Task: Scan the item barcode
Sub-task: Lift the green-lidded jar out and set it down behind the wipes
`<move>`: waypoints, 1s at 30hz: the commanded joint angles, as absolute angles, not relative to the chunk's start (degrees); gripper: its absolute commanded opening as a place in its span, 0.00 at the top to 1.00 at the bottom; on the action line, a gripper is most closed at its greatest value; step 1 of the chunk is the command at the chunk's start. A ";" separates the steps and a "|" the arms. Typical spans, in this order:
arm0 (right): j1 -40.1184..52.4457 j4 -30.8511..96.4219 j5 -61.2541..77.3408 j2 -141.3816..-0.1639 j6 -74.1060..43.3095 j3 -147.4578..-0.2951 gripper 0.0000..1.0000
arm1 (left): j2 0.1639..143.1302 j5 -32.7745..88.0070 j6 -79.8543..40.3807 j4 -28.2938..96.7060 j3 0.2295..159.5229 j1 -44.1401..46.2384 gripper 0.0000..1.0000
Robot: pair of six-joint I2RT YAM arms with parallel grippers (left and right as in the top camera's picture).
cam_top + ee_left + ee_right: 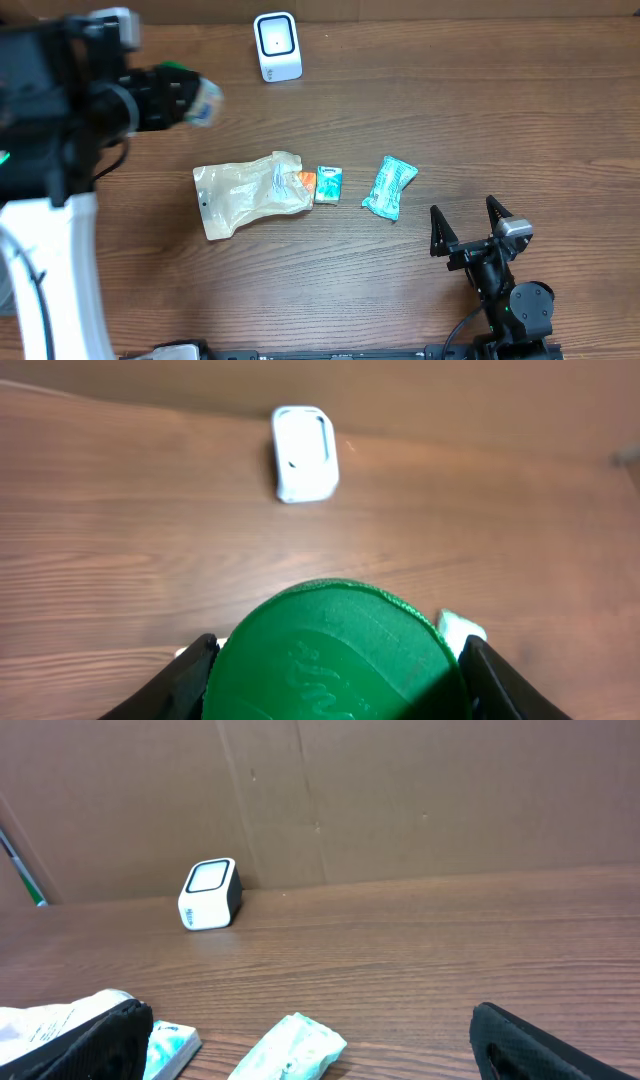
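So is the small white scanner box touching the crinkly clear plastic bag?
No, the small white scanner box stands apart from the crinkly clear plastic bag, with bare wooden table between them.

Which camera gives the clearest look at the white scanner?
Overhead: the scanner is seen whole and sharp, its window facing the camera. The left wrist view shows it softer, beyond the green lid; the right wrist view shows it small, from the side.
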State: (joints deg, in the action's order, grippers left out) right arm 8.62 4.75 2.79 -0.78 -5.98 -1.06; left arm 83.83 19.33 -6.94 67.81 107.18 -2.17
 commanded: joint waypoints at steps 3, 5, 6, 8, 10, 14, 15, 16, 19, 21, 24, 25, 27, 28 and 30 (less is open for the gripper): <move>8.32 4.58 3.09 -0.16 -6.15 -0.45 0.00 | 90.13 18.92 -6.00 67.02 107.81 6.90 0.69; 8.32 4.58 3.09 -0.16 -6.15 -0.45 0.00 | 92.68 18.59 -5.98 66.26 107.81 10.28 0.69; 8.32 4.58 3.09 -0.16 -6.15 -0.45 0.00 | 94.00 18.28 -5.98 65.67 107.81 11.97 0.69; 8.32 4.58 3.09 -0.16 -6.15 -0.45 0.00 | 96.44 16.91 -6.00 64.49 107.81 14.96 0.69; 8.32 4.58 3.09 -0.16 -6.15 -0.45 0.00 | 98.83 15.35 -6.02 63.31 107.81 17.87 0.68; 8.32 4.58 3.09 -0.16 -6.15 -0.45 0.00 | 103.63 11.27 -6.07 60.40 107.81 23.22 0.67; 8.32 4.58 3.09 -0.16 -6.15 -0.45 0.00 | 104.68 10.46 -6.13 59.72 107.81 24.16 0.66; 8.34 4.58 3.09 -0.16 -6.15 -0.45 0.00 | 106.13 9.47 -6.46 58.87 107.81 25.30 0.66; 8.32 4.58 3.09 -0.16 -6.15 -0.45 0.00 | 109.84 8.58 -6.46 56.34 107.81 27.83 0.66; 8.32 4.58 3.09 -0.16 -6.15 -0.45 0.00 | 112.38 8.54 -6.46 54.37 107.81 29.47 0.66; 8.32 4.58 3.09 -0.16 -6.15 -0.45 0.00 | 116.25 7.88 -6.46 51.46 107.81 31.62 0.66; 8.32 4.58 3.09 -0.16 -6.15 -0.45 0.00 | 117.64 6.57 -6.85 50.63 107.81 32.36 0.66; 8.32 4.58 3.09 -0.16 -6.15 -0.45 0.00 | 119.59 3.73 -8.29 49.69 107.81 33.15 0.67; 8.32 4.58 3.09 -0.16 -6.15 -0.45 0.00 | 120.44 2.44 -8.95 49.25 107.81 33.47 0.66; 8.32 4.58 3.09 -0.16 -6.15 -0.45 0.00 | 122.74 0.38 -10.55 47.86 107.81 33.95 0.67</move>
